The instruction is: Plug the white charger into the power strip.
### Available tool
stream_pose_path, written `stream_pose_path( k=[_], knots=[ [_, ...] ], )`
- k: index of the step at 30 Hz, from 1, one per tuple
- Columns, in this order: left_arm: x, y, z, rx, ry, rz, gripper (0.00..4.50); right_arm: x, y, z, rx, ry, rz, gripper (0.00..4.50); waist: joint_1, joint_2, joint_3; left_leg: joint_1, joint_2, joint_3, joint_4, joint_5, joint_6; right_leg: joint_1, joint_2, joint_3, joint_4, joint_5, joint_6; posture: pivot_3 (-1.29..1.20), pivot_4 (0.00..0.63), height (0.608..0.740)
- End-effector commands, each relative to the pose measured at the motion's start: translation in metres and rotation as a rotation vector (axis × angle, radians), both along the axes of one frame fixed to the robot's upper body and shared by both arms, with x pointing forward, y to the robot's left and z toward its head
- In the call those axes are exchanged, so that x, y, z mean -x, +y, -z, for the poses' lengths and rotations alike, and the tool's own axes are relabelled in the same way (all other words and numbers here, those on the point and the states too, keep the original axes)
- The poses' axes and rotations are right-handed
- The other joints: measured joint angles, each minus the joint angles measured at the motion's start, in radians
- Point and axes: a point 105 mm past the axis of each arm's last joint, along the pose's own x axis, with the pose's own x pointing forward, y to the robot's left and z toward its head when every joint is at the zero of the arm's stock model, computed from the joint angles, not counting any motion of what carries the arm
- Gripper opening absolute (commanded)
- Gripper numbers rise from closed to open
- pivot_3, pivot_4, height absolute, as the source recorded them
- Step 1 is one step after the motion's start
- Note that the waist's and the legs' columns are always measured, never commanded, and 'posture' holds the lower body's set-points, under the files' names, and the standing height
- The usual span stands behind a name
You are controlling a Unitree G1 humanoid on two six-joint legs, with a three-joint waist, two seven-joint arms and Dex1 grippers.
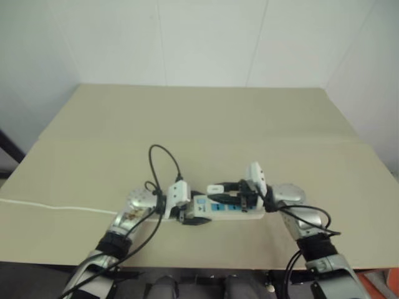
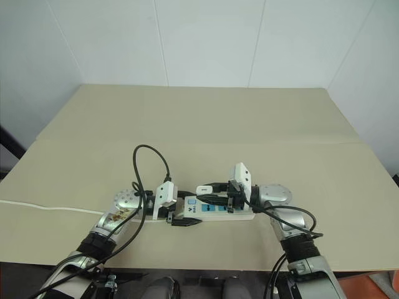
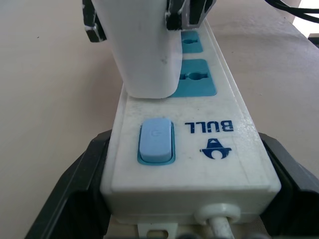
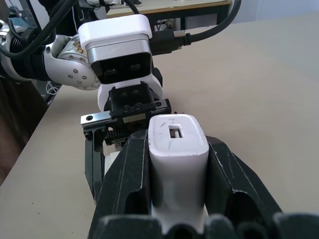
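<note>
The power strip (image 1: pixel 240 212) lies near the table's front edge, a white bar with blue sockets and a blue switch (image 3: pixel 156 141). My left gripper (image 3: pixel 184 164) is shut on its switch end, one black finger on each long side. The white charger (image 4: pixel 177 164) sits between the black fingers of my right gripper (image 4: pixel 177 149), which is shut on it. In the left wrist view the charger (image 3: pixel 144 50) stands on the strip's face, right beside the switch. Its prongs are hidden. Two blue sockets (image 3: pixel 197 78) show beyond it.
The strip's thin white cord (image 1: pixel 50 207) trails left across the beige table (image 1: pixel 199 124). Black cables (image 1: pixel 163 159) loop up from both wrists. White walls stand behind the table's far edge, and the front edge runs just below the strip.
</note>
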Motion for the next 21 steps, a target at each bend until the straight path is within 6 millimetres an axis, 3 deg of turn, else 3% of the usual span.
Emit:
stream_pose_path(
  k=[1, 14, 21],
  knots=[
    [0.008, 0.007, 0.014, -0.057, 0.047, 0.022, 3.34, -0.006, -0.026, 0.019, 0.093, 0.054, 0.067, 1.17, 0.001, 0.000, 0.000, 0.000, 0.000, 0.000, 0.000, 0.000, 0.000, 0.000, 0.000, 0.000, 0.000, 0.000, 0.000, 0.00, 0.150, 0.740],
    [0.008, 0.011, 0.014, -0.063, 0.044, 0.009, 3.34, -0.005, -0.048, 0.043, 0.229, 0.109, 0.055, 1.17, 0.004, 0.000, -0.003, 0.001, 0.000, 0.000, 0.000, 0.000, 0.000, 0.001, 0.000, 0.000, -0.001, 0.000, 0.000, 0.00, 0.150, 0.740],
    [0.008, 0.010, 0.014, -0.063, 0.041, 0.011, 3.34, 0.001, -0.025, 0.047, 0.260, 0.097, -0.029, 1.17, 0.001, 0.000, -0.004, 0.001, 0.000, 0.000, 0.000, 0.000, 0.000, 0.001, 0.000, 0.000, -0.001, 0.000, 0.000, 0.00, 0.150, 0.740]
  ],
)
